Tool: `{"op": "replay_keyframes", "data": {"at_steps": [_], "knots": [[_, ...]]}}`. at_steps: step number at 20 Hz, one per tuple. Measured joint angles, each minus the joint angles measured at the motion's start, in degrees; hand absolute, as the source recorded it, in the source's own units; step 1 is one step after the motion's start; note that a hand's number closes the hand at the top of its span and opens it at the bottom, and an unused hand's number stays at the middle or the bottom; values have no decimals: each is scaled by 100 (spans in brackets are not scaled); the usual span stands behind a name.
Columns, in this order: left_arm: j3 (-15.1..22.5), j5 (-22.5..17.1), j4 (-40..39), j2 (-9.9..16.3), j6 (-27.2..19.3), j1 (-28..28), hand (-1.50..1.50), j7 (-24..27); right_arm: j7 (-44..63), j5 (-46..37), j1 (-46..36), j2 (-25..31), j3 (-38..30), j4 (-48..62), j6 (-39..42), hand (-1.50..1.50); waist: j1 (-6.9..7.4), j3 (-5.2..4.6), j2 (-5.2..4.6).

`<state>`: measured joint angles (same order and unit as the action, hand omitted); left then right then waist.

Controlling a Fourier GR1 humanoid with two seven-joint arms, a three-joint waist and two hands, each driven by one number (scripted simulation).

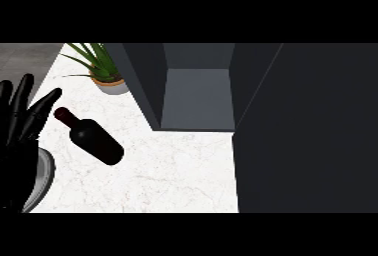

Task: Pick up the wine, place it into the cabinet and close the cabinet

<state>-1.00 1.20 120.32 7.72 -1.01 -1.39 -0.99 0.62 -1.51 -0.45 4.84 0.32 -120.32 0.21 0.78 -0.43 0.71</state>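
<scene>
Presently on view, item by item.

Bench (177,170): white marbled top, filling the middle and left of the head view.

Wine bottle (92,137): dark glass with a reddish cap, lying on its side on the bench at left of centre. Its neck points toward the upper left and its base toward the lower right. It lies well apart from the cabinet opening, and nothing holds it.

Left robot hand (22,117): black, at the left edge of the view, fingers straight, spread wide and pointing up. It holds nothing. The nearest fingertip shows just beside the bottle's cap; whether they touch cannot be told. The grey forearm (40,182) runs down from it toward the lower left corner.

Right robot hand: does not show in this view.

Cabinet (196,95): dark grey, standing on the bench at upper centre, open toward the viewer. Its grey inner floor and side walls are visible, and nothing is seen inside.

Cabinet door (306,130): a large dark panel taking up the whole right side of the view, from the top down to the lower edge. It stands swung open, to the right of the opening.

Potted plant (103,70): green spiky leaves in a small pale pot, standing on the bench just beside the cabinet's left wall, beyond the bottle.
</scene>
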Motion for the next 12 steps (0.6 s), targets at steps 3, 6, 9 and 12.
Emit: {"op": "replay_keyframes", "data": {"at_steps": [3, 6, 9, 12], "knots": [[72, 489, -188, -225, -455, -186, -150, -162, -19, 119, 184, 8, 40, -185, 121, -150, -70, 25, -35], [101, 1148, -410, -497, -1173, -402, -150, -613, -61, 301, 400, 10, 142, -342, 300, -150, -133, 43, -51], [220, 713, -662, -637, -2016, -551, -150, -961, 215, 688, 612, 147, 454, -437, 749, -150, -206, 39, -69], [525, 656, -917, -706, -2851, -930, -150, -1333, 511, 1089, 750, 319, 493, -654, 1043, -150, -220, 42, -71]]}}
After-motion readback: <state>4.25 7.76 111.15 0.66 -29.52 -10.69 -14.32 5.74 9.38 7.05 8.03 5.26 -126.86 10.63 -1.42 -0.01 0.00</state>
